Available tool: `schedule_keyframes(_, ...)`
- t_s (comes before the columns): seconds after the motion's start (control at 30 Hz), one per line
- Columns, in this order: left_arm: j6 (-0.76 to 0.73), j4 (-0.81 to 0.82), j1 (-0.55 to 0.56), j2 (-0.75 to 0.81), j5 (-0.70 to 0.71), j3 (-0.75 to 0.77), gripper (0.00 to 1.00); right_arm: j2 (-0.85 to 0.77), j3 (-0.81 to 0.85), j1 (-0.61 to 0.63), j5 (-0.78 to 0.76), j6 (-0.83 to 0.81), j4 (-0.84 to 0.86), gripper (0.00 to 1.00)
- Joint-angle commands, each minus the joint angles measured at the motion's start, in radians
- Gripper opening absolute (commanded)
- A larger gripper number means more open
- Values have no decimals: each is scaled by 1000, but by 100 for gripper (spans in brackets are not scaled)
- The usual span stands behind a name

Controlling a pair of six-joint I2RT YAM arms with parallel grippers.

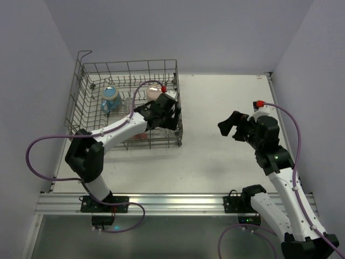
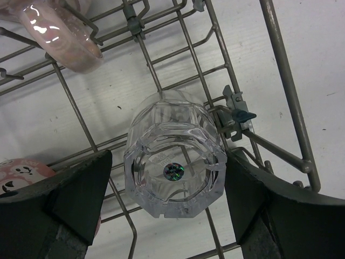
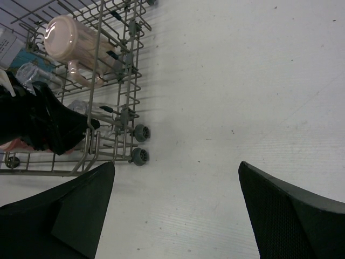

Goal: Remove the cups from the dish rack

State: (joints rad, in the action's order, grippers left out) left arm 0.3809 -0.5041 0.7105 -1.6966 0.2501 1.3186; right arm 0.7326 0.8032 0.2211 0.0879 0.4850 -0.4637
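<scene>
The left gripper (image 2: pixel 170 156) is down inside the dish rack (image 2: pixel 285 81), its two black fingers (image 2: pixel 70 205) standing apart on either side of a clear tumbler (image 2: pixel 175 162); one finger looks to be against the glass while a sliver of wire shows beside the other, so it cannot be told whether the glass is actually clamped; the tumbler is upside down, its thick faceted base with a small round sticker turned to the wrist camera, over the floor wires and just beside a clipped prong; a pale pink-cream mug (image 2: pixel 59 38) lies tilted on the wires farther along; the rim of a pink printed cup (image 2: pixel 21 172) shows at the edge by one finger.

From above, the left gripper (image 1: pixel 161 116) sits by the rack's right wall toward the near right corner; the mug (image 1: pixel 154 93) lies just behind it; a blue cup (image 1: pixel 110 97) stands farther left; the dish rack (image 1: pixel 81 86) takes up the table's (image 1: pixel 226 97) far left part.

The right gripper (image 1: pixel 230 128) hangs well apart from the rack over the white table, its fingers spread wide and holding nothing; its wrist camera, with the same gripper (image 3: pixel 177 167) over bare table (image 3: pixel 242 81), shows the dish rack (image 3: pixel 132 54) on small grey wheels (image 3: pixel 141 132) at the upper left, the mug (image 3: pixel 70 40) inside.
</scene>
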Motion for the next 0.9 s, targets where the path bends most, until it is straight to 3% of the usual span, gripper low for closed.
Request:
schedule_keyframes(0.0, -16, 3, 10, -14, 52, 59, 85, -2, 13, -6, -16, -19, -6, 99)
schedule_keyframes(0.57, -28, -10, 21, -103, 100, 94, 75, 1, 13, -6, -25, -25, -6, 99)
schedule_keyframes(0.67, -30, -11, 21, -106, 107, 97, 64, 5, 13, -6, -19, -23, -6, 99)
schedule_keyframes(0.7, -30, -13, 21, -107, 110, 97, 52, 7, 11, -6, -19, -23, -4, 99)
schedule_keyframes(0.87, -31, -19, 21, -103, 123, 106, 17, 13, 14, -5, -14, -20, -6, 99)
